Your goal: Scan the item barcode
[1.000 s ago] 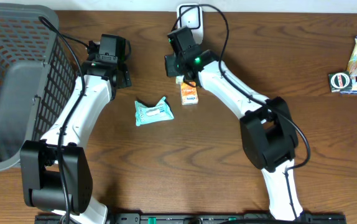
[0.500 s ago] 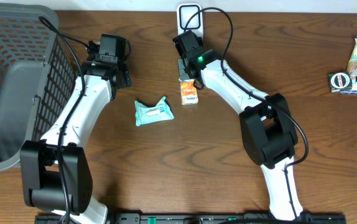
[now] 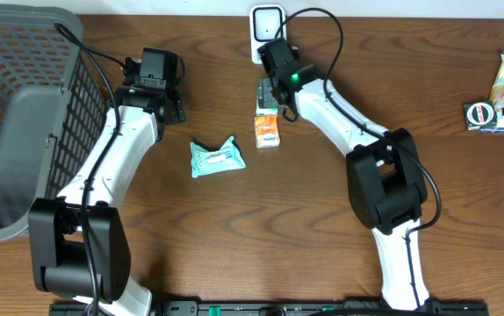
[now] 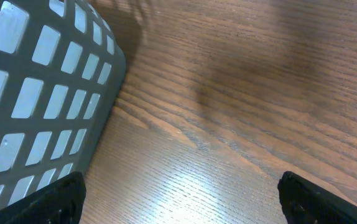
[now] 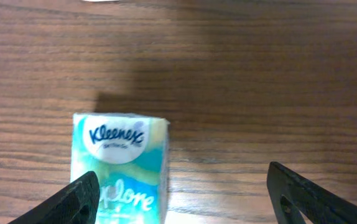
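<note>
At upper left, beside the basket (image 3: 6, 53), the left gripper (image 4: 178, 186) hangs wide open and empty. At upper centre, the right gripper (image 5: 181, 193), shut a second ago, has sprung open. The Kleenex pack (image 5: 119, 165) lies free on the tabletop (image 5: 259, 93), just below the scanner (image 3: 268, 19), probably about to be picked up for its scan.
</note>
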Available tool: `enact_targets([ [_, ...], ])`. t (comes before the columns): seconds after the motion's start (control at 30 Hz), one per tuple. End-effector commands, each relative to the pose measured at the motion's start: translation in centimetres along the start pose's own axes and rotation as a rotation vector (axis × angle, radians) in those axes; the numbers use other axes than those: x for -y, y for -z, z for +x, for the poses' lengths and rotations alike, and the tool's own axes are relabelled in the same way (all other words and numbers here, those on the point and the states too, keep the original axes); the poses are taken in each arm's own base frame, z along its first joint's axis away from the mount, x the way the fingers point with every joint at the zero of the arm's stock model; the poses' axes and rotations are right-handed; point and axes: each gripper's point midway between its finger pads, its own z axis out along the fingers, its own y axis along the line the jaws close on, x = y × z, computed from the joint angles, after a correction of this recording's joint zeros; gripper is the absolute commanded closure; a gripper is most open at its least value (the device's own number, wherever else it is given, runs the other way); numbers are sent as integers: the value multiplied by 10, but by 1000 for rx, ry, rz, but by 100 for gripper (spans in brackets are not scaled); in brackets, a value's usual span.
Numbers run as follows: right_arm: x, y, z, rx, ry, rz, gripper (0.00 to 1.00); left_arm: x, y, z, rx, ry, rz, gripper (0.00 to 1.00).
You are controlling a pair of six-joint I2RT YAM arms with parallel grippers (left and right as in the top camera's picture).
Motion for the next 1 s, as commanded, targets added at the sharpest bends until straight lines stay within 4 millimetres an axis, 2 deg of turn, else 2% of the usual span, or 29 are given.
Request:
enact_targets([
  [0.0, 6, 4, -9, -3, -46, -42, 19, -3, 4, -5, 15, 1, -9, 2],
  [0.23, -8, -22, 8, -118, -92, -249, 23, -3, 4, -6, 16, 1, -9, 2],
  [0.43, -20, -41, 29, -206, -107, -354, 38, -3, 4, -5, 15, 1, -9, 2],
  [0.63, -34, -49, 45, -252, -96, -396, 47, -3, 4, -6, 16, 1, -9, 2],
  [0.67, -35, -49, 46, -254, -93, -397, 51, -3, 4, -6, 16, 1, -9, 2],
  [0.73, -38, -48, 47, -255, -89, -398, 66, -3, 4, -6, 16, 1, -9, 2],
  [0.77, -38, -48, 47, -254, -88, -397, 92, -3, 4, -6, 16, 1, -9, 2],
  [0.8, -38, -48, 47, -255, -92, -397, 99, -3, 4, -6, 16, 1, -9, 2],
  [0.97, -38, -39, 42, -279, -134, -474, 99, -3, 4, -5, 15, 1, -9, 2],
])
